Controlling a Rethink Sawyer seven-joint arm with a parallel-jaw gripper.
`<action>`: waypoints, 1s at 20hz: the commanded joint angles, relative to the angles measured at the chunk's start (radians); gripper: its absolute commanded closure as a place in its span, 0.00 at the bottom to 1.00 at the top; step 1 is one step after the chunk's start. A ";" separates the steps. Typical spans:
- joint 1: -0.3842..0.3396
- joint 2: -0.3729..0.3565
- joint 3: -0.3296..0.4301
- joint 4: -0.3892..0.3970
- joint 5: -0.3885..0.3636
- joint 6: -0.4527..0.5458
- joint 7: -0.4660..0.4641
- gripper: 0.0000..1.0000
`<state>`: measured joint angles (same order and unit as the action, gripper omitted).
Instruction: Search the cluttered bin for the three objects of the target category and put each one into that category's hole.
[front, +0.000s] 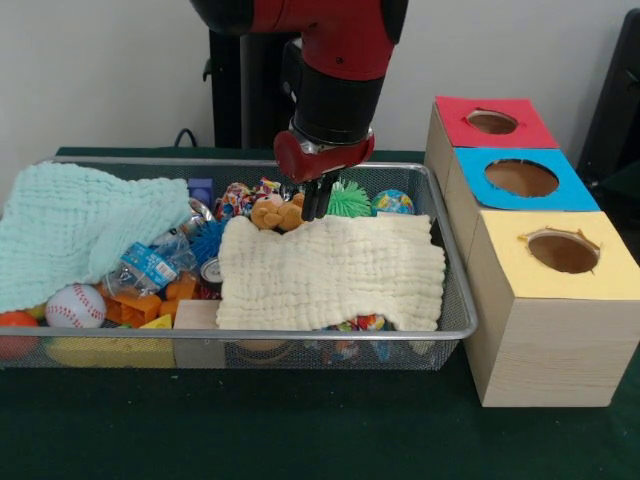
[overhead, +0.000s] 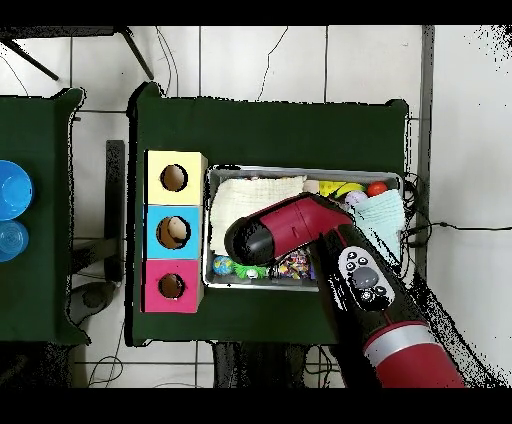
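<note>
From my station I see a plain pale wall (front: 100, 70) behind a table covered in dark green cloth (overhead: 270, 125). The floor (overhead: 250, 60) is light tile with cables trailing across it. A second green table (overhead: 40, 300) stands alongside, holding what seem blue cups (overhead: 12, 190).

So colour-wise: the wire bin (front: 455, 262) is silvery metal mesh on a dark green table (front: 300, 430). At 9 o'clock in the bin there's a mint-green cloth (front: 80, 225), and around 5 o'clock a cream waffle-textured cloth (front: 335, 270). Between them sit orange blocks (front: 140, 300), a white baseball (front: 75, 306) with red stitching, a yellow block (front: 110, 350), and a spiky blue ball (front: 207, 240). Toward 12 o'clock: a tan plush (front: 275, 213), a spiky bright-green ball (front: 350, 200), and a multicoloured blue ball (front: 393, 203). The boxes at 3 o'clock are pale wood with a red top (front: 455, 128), blue top (front: 475, 190), and yellow top (front: 510, 270). The arm (front: 340, 50) is red and black.
</note>
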<state>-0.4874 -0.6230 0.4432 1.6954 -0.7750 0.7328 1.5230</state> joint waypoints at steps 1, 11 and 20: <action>0.000 0.039 -0.011 -0.046 -0.041 0.074 -0.112 1.00; 0.043 0.042 -0.039 -0.084 -0.052 0.217 -0.150 0.00; 0.066 0.052 -0.053 -0.091 -0.073 0.220 -0.123 0.00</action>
<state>-0.4261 -0.6130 0.4124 1.6717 -0.7818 0.8760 1.5230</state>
